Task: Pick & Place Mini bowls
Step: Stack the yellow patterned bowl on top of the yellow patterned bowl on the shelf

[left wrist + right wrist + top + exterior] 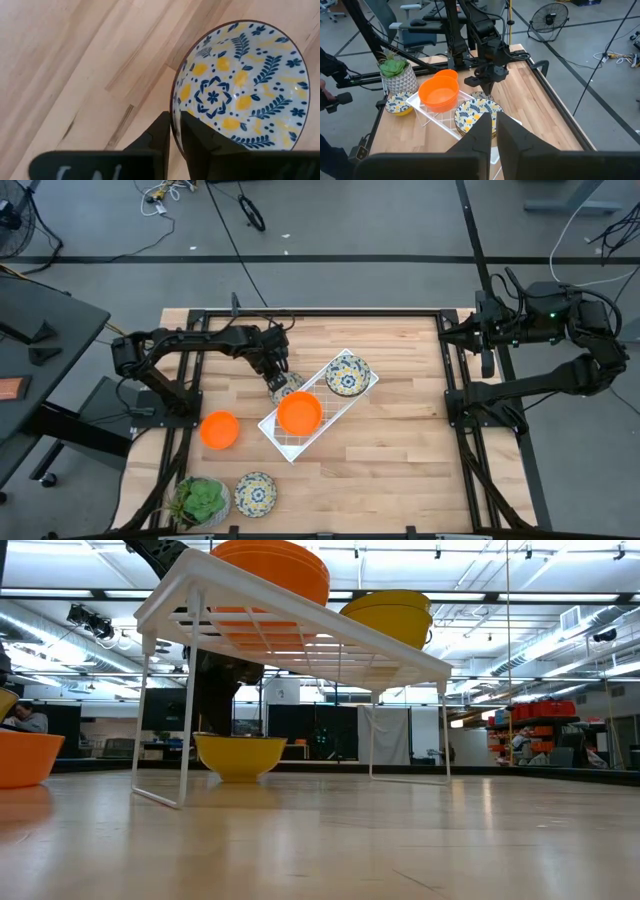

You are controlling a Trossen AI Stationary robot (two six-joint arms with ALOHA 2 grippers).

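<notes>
A white mini bowl with a blue-and-yellow pattern [288, 390] [240, 85] stands upright on its base on the wooden table, just beside the white wire rack [275, 432]. My left gripper [280, 380] [175, 137] points steeply down at its rim and is slightly open around it. On top of the rack sit an orange mini bowl [298, 412] and a patterned one [347, 374]. Another orange bowl [219, 429] and another patterned bowl [255, 493] rest on the table at the near left. My right gripper [487, 360] [494, 135] waits shut, raised over the table's right edge. My left gripper has the patterned bowl's rim [173, 117] between its two fingers, one finger inside the bowl [200, 142] and one outside [159, 137]. The fingers come from above, slanting steeply down. The bowl stands upright with its base on the table [240, 778].
A potted green plant [200, 500] stands at the near left corner. The rack takes up the table's middle on thin legs [185, 740], with room beneath it. Bare wood lies to the right and near side of the rack.
</notes>
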